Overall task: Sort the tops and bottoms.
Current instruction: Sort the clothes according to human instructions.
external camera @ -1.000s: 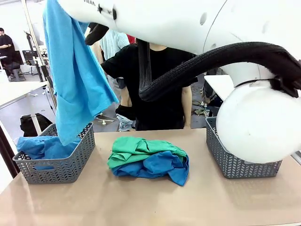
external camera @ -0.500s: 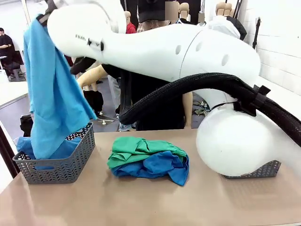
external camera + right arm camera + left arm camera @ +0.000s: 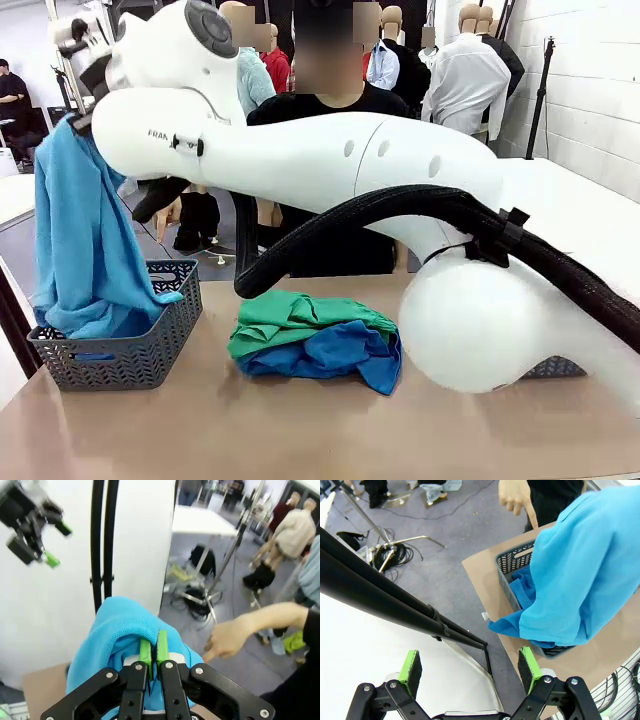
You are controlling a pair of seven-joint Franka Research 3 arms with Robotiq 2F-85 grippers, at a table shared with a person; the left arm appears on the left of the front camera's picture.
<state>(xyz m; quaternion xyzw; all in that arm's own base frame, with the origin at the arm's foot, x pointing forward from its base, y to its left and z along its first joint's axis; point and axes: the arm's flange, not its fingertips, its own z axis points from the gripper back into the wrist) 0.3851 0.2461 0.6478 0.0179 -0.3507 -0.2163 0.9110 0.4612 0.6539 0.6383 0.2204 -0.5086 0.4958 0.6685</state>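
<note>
Midway through the sort, the right gripper [image 3: 153, 652] has its green pads pressed together on a fold of the sky-blue top [image 3: 80, 240], which hangs from the pinch with its lower part already pooled in the grey basket [image 3: 150, 350] at the table's left end. By the look of it, one garment is all but delivered and not yet let go. The emerald-green bottoms [image 3: 290, 315] and the royal-blue top [image 3: 340, 355] lie untouched in one heap mid-table, green over blue, well apart from either basket. The second grey basket [image 3: 555, 368] peeps out behind the right arm [image 3: 330, 160], which spans the table above the heap. The left gripper [image 3: 470, 667] hangs with jaws spread and nothing between them. The filled basket stands close to the table [image 3: 300, 440] edge, and in the left wrist view some cloth spills over its rim on that side, so a careless release could drop fabric off the edge. A person's hand [image 3: 227, 640] hovers near the held cloth; the near tabletop offers free room
</note>
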